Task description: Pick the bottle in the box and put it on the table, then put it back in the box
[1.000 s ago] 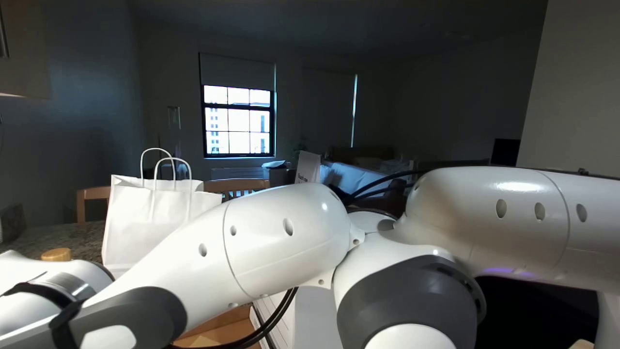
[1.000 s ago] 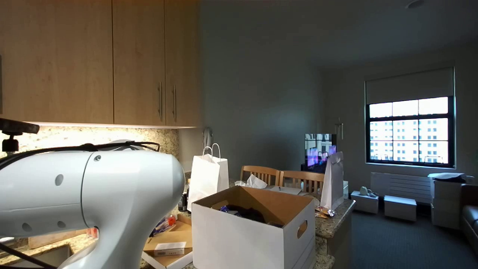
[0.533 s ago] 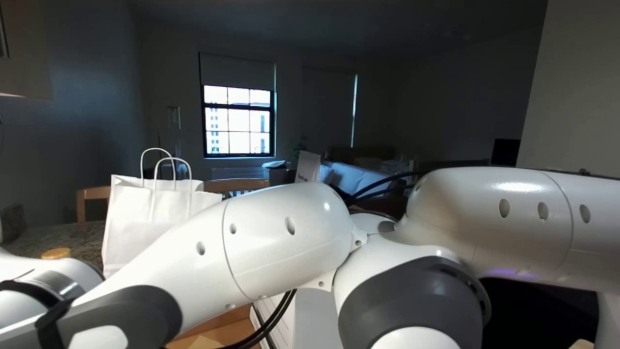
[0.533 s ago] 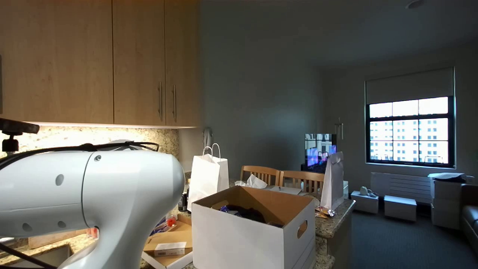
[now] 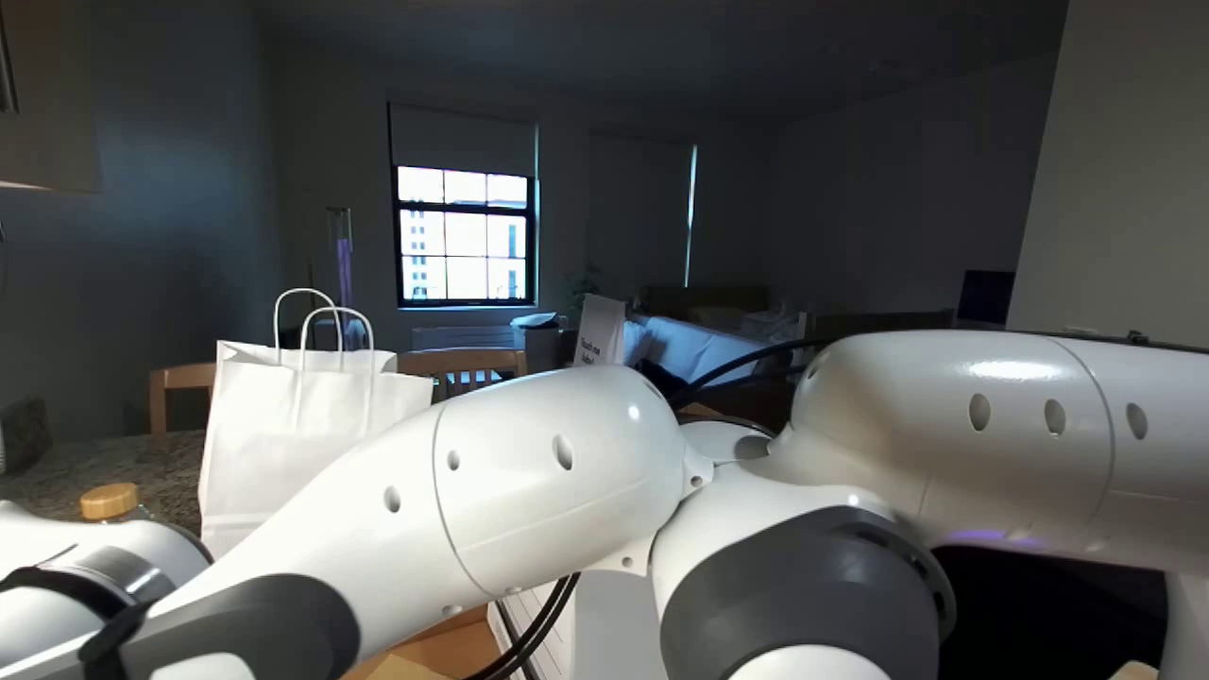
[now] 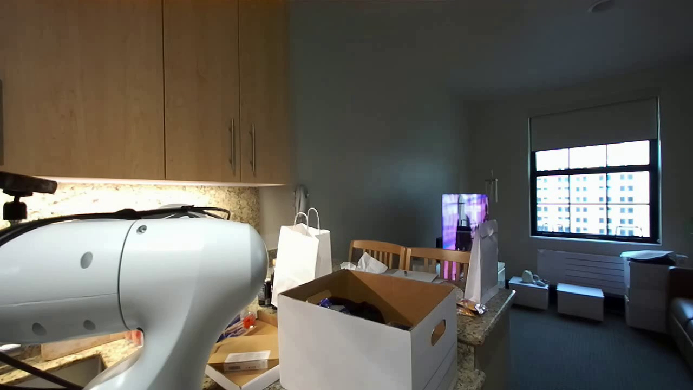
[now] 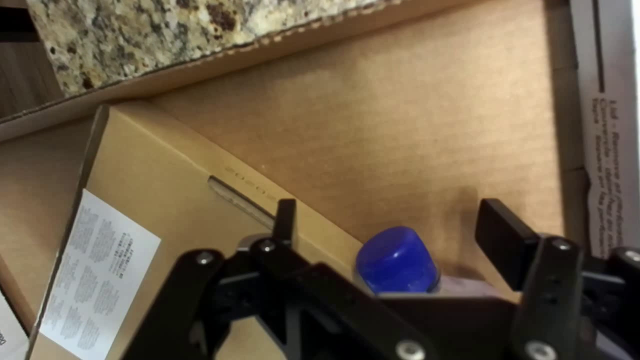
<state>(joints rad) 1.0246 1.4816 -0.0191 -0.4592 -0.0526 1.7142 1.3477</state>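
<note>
At the left in an exterior view, the robot's white arm (image 6: 189, 271) bends downward by the counter (image 6: 487, 320). Next comes a shallow cardboard tray (image 7: 410, 125), its rim meeting the counter's edge at the upper left of the wrist view. A small brown carton (image 7: 170, 200) lies askew in it, and just right of that I spot the bottle (image 7: 397, 262), blue cap showing, most of the body hidden behind the gripper (image 7: 395, 231); whether it stands or lies I can't tell. The fingers (image 7: 505, 245) are spread apart, one to each side of the cap in that view, with a gap at both. Further right, a white paper bag (image 6: 302, 265) stands behind the big white box (image 6: 346, 352), which sits near the counter's right edge with dark and blue things (image 6: 360, 309) inside. Last, a tall bag (image 6: 482, 265) stands close to the counter's right corner, a shiny packet (image 6: 471, 307) at its foot.
</note>
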